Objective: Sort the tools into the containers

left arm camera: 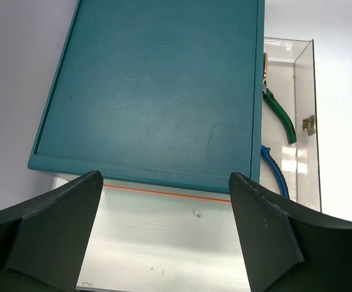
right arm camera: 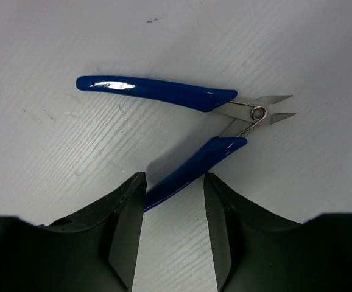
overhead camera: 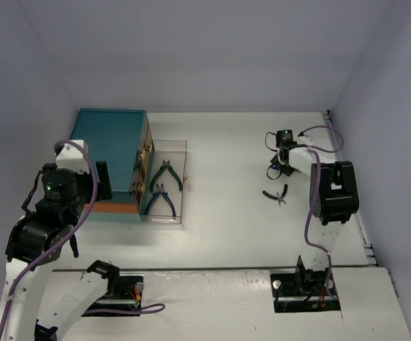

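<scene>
Blue-handled pliers point(right arm camera: 158, 90) lie on the white table, jaws to the right; they are mostly hidden under my right gripper in the top view point(overhead camera: 276, 193). My right gripper point(right arm camera: 174, 182) is low over them, part open, its fingers either side of the lower handle; in the top view it point(overhead camera: 278, 172) is just behind another, dark pair of pliers. The teal chest point(overhead camera: 109, 142) stands at the left with one clear drawer point(overhead camera: 184, 153) pulled out, holding green pliers point(overhead camera: 168, 174) and blue pliers point(overhead camera: 161, 201). My left gripper point(left arm camera: 164, 231) is wide open and empty, above the chest's point(left arm camera: 151, 91) near end.
The drawer's brass knob point(left arm camera: 309, 125) faces the table's middle. The left wrist view shows the green pliers point(left arm camera: 279, 112) and blue pliers point(left arm camera: 276, 173) in the drawer point(left arm camera: 313, 79). Walls close the table at the back and both sides.
</scene>
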{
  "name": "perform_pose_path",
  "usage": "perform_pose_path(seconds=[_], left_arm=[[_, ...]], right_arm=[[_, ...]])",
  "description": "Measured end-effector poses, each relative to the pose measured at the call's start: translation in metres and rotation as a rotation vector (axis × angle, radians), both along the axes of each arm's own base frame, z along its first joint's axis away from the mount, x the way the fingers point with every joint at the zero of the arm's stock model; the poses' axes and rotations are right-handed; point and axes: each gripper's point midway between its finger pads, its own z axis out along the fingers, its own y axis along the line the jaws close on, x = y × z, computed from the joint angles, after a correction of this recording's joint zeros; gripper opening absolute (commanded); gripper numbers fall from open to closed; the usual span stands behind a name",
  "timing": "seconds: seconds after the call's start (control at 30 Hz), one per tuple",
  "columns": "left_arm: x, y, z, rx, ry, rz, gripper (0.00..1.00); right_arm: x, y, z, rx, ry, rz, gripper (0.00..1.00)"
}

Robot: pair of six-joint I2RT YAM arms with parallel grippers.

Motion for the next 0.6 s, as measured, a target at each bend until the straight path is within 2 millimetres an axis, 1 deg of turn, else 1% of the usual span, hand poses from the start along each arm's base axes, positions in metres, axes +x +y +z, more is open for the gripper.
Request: perform_pose_path(seconds=[0.07, 0.1, 0.17, 0.2, 0.23, 0.3, 0.43, 0.53, 0.6], left_arm=[[0.000, 0.000, 0.000, 0.001, 0.000, 0.000, 0.81], [0.000, 0.000, 0.000, 0.001, 0.000, 0.000, 0.81], [0.000, 0.000, 0.000, 0.001, 0.001, 0.000, 0.81], [0.000, 0.000, 0.000, 0.002, 0.001, 0.000, 0.81], [0.000, 0.000, 0.000, 0.002, 0.001, 0.000, 0.81], [0.000, 0.000, 0.000, 0.002, 0.001, 0.000, 0.81], [0.001, 0.000, -0.001, 0.003, 0.003, 0.000, 0.81], [0.001, 0.000, -0.001, 0.003, 0.005, 0.000, 0.81], [0.002, 0.000, -0.001, 0.004, 0.007, 0.000, 0.81]], right_arm=[[0.000, -0.001, -0.001, -0.002, 0.003, -0.004, 0.34], [0.000, -0.002, -0.001, -0.003, 0.003, -0.006, 0.24], [-0.001, -0.003, -0.002, -0.005, 0.004, -0.011, 0.12], [-0.001, -0.003, -0.002, -0.004, 0.004, -0.013, 0.06], [-0.001, -0.003, -0.002, -0.003, 0.004, -0.015, 0.03], [-0.002, -0.002, -0.003, -0.008, 0.009, -0.003, 0.00], [-0.003, 0.005, -0.003, -0.028, 0.021, 0.042, 0.00], [-0.005, 0.021, -0.002, -0.043, 0.033, 0.106, 0.00], [-0.008, 0.037, 0.001, -0.055, 0.041, 0.169, 0.00]])
